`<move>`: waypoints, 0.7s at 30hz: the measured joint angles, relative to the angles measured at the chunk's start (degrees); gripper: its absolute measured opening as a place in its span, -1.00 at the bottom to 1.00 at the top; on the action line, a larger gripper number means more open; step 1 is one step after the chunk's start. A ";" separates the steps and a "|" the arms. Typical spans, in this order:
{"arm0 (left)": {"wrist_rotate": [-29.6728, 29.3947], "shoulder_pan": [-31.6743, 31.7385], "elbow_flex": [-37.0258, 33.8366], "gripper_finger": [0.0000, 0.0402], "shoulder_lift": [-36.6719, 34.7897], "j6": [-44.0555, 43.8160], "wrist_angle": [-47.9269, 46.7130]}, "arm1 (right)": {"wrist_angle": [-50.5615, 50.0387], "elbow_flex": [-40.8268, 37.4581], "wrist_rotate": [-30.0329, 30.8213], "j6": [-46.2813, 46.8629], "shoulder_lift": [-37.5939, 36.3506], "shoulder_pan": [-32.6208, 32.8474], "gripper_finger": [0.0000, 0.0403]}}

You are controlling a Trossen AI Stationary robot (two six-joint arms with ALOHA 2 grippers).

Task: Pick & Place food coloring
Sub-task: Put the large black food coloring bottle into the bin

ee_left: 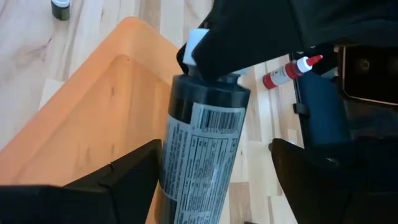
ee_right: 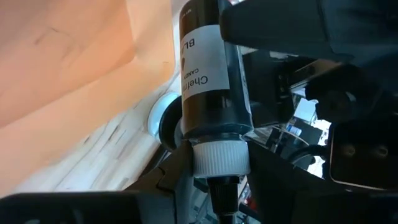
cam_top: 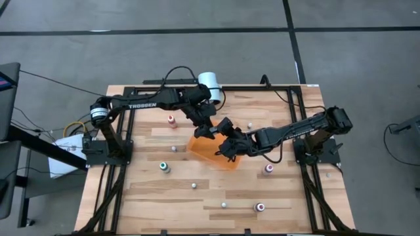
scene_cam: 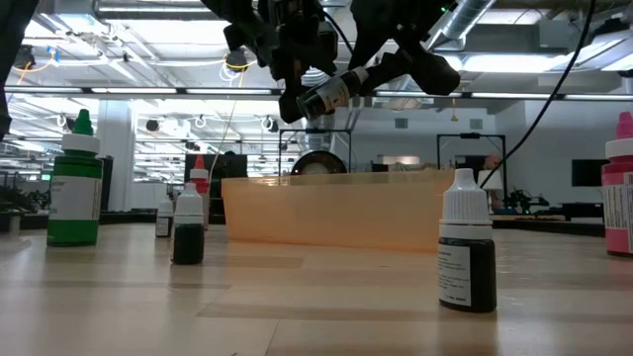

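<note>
A dark food coloring bottle (ee_left: 205,143) with a white label and white cap is up in the air over the orange tray (cam_top: 213,154), between my two grippers. My right gripper (ee_right: 217,183) is shut on its cap end. My left gripper (ee_left: 214,158) is open. Its fingers stand on either side of the bottle's body, and a gap shows at one finger (ee_left: 298,168). In the low view the bottle (scene_cam: 326,97) hangs tilted above the tray (scene_cam: 336,208). In the high view the two grippers meet over the tray's far edge: left (cam_top: 209,129), right (cam_top: 228,141). My right gripper pinches the bottle at its white cap (ee_right: 217,158), one finger on each side, coming from the table's right. The dark body (ee_right: 211,68) points away from the fingers toward the left gripper. The bottle is lifted clear of the tray and tilted.
Other small bottles stand on the wooden table: green (cam_top: 164,168), red (cam_top: 172,120), two pink (cam_top: 268,169) (cam_top: 260,207), and several tiny ones around the tray. A dark one (scene_cam: 467,252) stands near the low camera. A white cylinder (cam_top: 209,81) sits at the far edge.
</note>
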 joint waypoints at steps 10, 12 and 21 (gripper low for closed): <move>-8.91 1.84 4.40 0.47 -0.01 0.55 -6.25 | 0.81 0.00 0.12 -0.49 0.01 -0.16 -0.37; -8.40 1.80 4.36 0.47 -0.02 0.57 -6.25 | 0.98 0.00 -0.05 -0.78 0.01 -0.09 -0.38; -7.78 1.79 4.20 0.47 -0.02 3.55 -5.65 | 1.74 0.00 -0.80 -2.75 0.01 -0.11 -0.37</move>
